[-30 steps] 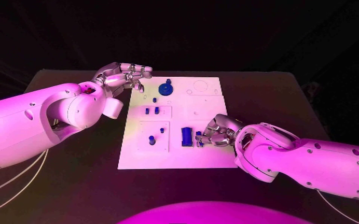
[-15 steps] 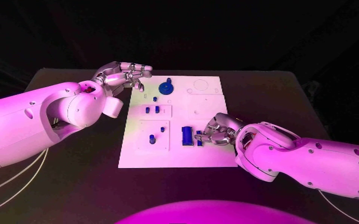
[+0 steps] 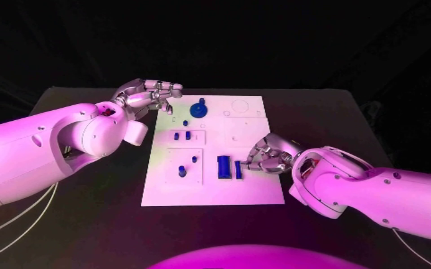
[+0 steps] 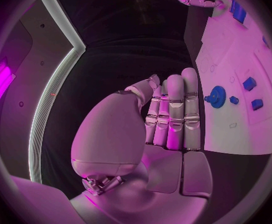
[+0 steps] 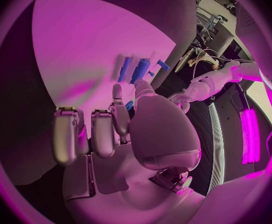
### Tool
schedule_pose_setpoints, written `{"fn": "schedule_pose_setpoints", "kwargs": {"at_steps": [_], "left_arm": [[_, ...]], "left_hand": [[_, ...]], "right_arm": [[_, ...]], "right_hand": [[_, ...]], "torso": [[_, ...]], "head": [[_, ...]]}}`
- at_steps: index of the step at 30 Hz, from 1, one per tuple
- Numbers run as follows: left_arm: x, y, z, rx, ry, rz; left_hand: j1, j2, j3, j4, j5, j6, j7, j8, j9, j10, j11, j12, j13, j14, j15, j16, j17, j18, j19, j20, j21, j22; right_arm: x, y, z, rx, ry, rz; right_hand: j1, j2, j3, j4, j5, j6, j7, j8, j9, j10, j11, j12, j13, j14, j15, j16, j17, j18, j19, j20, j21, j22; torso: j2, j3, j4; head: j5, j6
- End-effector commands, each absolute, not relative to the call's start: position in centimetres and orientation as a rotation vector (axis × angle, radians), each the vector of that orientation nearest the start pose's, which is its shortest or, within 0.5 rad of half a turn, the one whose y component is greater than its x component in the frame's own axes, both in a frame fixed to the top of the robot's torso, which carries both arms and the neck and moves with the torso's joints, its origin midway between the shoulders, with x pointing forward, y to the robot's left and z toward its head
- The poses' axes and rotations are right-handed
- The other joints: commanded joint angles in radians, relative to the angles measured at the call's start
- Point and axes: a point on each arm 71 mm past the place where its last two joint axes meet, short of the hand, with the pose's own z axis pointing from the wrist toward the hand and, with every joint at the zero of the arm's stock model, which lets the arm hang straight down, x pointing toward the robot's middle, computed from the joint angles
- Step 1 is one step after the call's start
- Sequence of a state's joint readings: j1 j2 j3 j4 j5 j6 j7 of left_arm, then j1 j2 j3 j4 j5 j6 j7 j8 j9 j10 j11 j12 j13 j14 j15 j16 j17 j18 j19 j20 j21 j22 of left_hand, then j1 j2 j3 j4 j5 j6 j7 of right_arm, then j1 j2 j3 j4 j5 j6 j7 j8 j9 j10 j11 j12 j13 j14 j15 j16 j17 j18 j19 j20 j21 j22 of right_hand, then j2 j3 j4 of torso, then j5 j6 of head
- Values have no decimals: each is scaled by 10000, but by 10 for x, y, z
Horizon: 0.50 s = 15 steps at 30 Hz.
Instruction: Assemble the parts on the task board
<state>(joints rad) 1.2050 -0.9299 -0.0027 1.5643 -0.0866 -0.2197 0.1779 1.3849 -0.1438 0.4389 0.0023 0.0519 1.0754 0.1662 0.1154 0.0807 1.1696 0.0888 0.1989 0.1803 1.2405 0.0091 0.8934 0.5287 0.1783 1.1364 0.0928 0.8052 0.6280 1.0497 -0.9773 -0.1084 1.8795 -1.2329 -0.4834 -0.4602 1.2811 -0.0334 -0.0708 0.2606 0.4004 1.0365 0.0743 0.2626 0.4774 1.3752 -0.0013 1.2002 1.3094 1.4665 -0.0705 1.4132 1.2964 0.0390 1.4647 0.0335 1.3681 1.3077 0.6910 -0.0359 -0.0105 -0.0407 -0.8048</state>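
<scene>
right hand (image 3: pixel 266 155) sits low over the near right part of the white task board (image 3: pixel 242 191), fingertips right at a small narrow blue part (image 3: pixel 238 170) that stands just beside a bigger blue block (image 3: pixel 223 167). cannot tell if the fingers still touch the narrow part or are just clear of it; in the right wrist view the right hand (image 5: pixel 120 129) has fingers bent toward the blue pieces (image 5: pixel 136 70) but the contact spot is hidden by the thumb. left hand (image 3: pixel 146 98) hovers at the far left corner of the board, fingers curled in, nothing in them; left wrist view shows the left hand (image 4: pixel 167 119) with fingers together and bare, near a round blue gear (image 4: pixel 217 96). other small blue parts lie mid-board, untouched. step in hand looks like drawing the right hand back from the narrow part, which already stands in place next to the block. to do it well: move the fingers clear of the part, don't nudge it or the block. left hand should stay off the board.
</scene>
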Motion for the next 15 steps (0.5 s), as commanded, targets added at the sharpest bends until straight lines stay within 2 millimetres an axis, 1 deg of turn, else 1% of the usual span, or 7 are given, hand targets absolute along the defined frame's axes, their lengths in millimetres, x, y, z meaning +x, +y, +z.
{"fn": "schedule_pose_setpoints", "kwargs": {"at_steps": [1, 4, 6, 8, 11, 13, 15], "left_arm": [[486, 231, -172, -11287, 15829, -14971], [490, 230, -177, -11483, 15613, -14977], [492, 229, -183, -11790, 15373, -15002], [494, 229, -191, -12253, 15130, -15037], [497, 227, -201, -12951, 14725, -15078], [500, 227, -206, -13164, 14513, -15031], [505, 227, -210, -13368, 14206, -14921]], "left_hand": [[-235, -61, -158, 74, -4, -105, 8, 48, -22, -129, 23, 54, 12, -296, 46, -205, -77, 42, -122, 64, -186, -82], [-359, -108, -411, 183, 4, -231, 58, 54, -46, -277, 109, 90, 8, -955, 158, -742, -365, 28, -637, 191, -715, -353], [-483, -126, -598, 310, 78, -377, 132, 21, -75, -505, 229, 27, -51, -1661, 332, -1447, -731, -27, -1227, 336, -1323, -673], [-639, -141, -845, 474, 42, -530, 194, -11, -98, -739, 356, -57, -139, -2345, 566, -2366, -1212, -98, -1879, 547, -2117, -1124], [-689, -47, -1274, 658, 14, -679, 282, -13, -110, -986, 530, -251, -321, -2964, 897, -3858, -1966, -251, -2823, 993, -3570, -2025], [-598, 67, -1500, 709, 4, -778, 312, -39, -125, -1115, 604, -432, -471, -3068, 1023, -4644, -2357, -327, -3291, 1297, -4443, -2601], [-492, 188, -1755, 759, -19, -853, 319, -84, -135, -1145, 659, -632, -637, -3170, 1133, -5439, -2758, -340, -3635, 1601, -5263, -3172]], "right_arm": [[393, -194, -234, 4904, 18474, 8620], [410, -203, -228, 6002, 17998, 9615], [427, -211, -225, 6887, 17577, 10326], [443, -218, -224, 7634, 17237, 10790], [467, -225, -223, 8470, 16728, 11370], [480, -227, -223, 8761, 16481, 11675], [493, -229, -223, 9051, 16208, 12039]], "right_hand": [[428, 54, -59, -78, -128, -253, 178, -240, -118, -1079, 164, -1895, -1286, -66, 170, -1270, -1327, 418, -713, 193, -1912, 1384], [971, 193, -7, -218, -454, -521, 327, -483, -235, -2859, 298, -5065, -3593, -950, 297, -3738, -4007, 1010, -2222, 333, -5361, 78], [1284, 272, 15, -270, -961, -788, 529, -733, -414, -3172, 534, -5778, -4291, -1787, 524, -6117, -6224, 1413, -3562, 521, -8348, -1269], [1533, 275, 33, -306, -1276, -977, 729, -883, -550, -3714, 697, -6568, -4990, -2411, 721, -7127, -6713, 1383, -3976, 698, -9028, -1779], [1925, 399, 155, -272, -1482, -1063, 1060, -1065, -868, -3801, 1007, -8023, -6695, -3263, 1148, -9035, -7664, 1413, -4759, 1044, -10426, -2968], [2004, 379, 153, -234, -1548, -1014, 1021, -1164, -1068, -3859, 1104, -8623, -7473, -3622, 1322, -9883, -8141, 1383, -4966, 1266, -10980, -3529], [2116, 405, 156, -274, -1656, -983, 1128, -1421, -1411, -3796, 1345, -9228, -8461, -3896, 1442, -10917, -8822, 1363, -5320, 1599, -11802, -4401]], "torso": [[-193, -19, -76], [-336, -40, -111], [-493, -53, -143], [-636, -61, -208], [-772, -79, -313], [-879, -98, -412], [-989, -110, -510]], "head": [[6, 97], [28, 230], [49, 305], [94, 444], [207, 793], [307, 889], [396, 978]]}}
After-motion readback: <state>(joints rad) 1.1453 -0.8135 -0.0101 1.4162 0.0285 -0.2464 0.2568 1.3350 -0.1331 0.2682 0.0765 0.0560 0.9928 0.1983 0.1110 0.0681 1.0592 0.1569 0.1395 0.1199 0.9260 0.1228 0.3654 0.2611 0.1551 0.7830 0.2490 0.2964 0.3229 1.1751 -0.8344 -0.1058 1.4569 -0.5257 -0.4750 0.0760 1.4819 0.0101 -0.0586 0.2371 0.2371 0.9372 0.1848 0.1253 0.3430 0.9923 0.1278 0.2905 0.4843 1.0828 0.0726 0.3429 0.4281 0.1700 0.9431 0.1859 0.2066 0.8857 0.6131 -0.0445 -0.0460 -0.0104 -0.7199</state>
